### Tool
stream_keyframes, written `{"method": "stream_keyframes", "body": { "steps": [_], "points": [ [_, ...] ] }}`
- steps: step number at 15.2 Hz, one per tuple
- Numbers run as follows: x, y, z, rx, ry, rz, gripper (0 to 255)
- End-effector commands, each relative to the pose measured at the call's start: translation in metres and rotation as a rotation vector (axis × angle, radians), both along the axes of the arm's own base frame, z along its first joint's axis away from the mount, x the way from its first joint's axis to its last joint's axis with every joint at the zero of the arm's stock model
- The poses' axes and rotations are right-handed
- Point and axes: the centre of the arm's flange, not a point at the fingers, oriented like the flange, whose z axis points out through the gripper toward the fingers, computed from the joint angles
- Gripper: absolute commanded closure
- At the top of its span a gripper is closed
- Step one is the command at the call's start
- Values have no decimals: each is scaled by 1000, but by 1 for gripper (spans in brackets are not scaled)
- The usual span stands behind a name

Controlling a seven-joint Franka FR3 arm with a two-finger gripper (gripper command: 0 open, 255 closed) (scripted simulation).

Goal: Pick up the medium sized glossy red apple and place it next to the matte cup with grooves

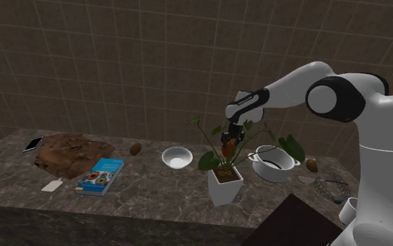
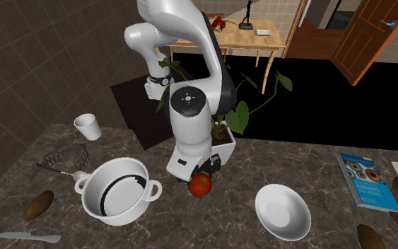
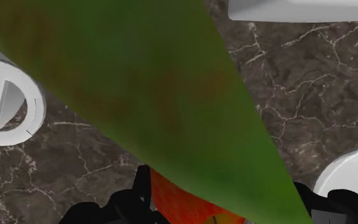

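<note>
My black gripper [image 1: 230, 142] is shut on a glossy red apple [image 1: 227, 148] and holds it above the dark marble counter [image 1: 146, 192], right by the plant's leaves. In the second exterior view the apple [image 2: 201, 184] hangs under the gripper [image 2: 203, 175], between the white pot and the white bowl. In the wrist view the apple [image 3: 182, 202] sits between my fingers [image 3: 138, 194], and a big green leaf [image 3: 139, 83] hides most of it. The grooved white cup [image 2: 88, 126] stands near the counter's edge by the stand, beyond the whisk; in the shoulder view the cup [image 1: 348, 210] is at the lower right.
A leafy plant in a white square planter [image 1: 226, 183] stands just under the arm. Nearby are a white two-handled pot [image 2: 116, 191], a white bowl [image 2: 282, 211], a wire whisk [image 2: 66, 159], a blue book [image 1: 100, 175], a brown board [image 1: 72, 154] and a knife [image 2: 20, 236].
</note>
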Motion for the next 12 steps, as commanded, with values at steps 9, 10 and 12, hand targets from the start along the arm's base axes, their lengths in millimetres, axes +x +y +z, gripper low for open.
{"method": "stream_keyframes", "body": {
  "steps": [9, 10, 12],
  "points": [
    [1, 0, 53, 0, 0, 0, 255],
    [1, 0, 58, 0, 0, 0, 255],
    [1, 0, 69, 0, 0, 0, 255]
  ]
}}
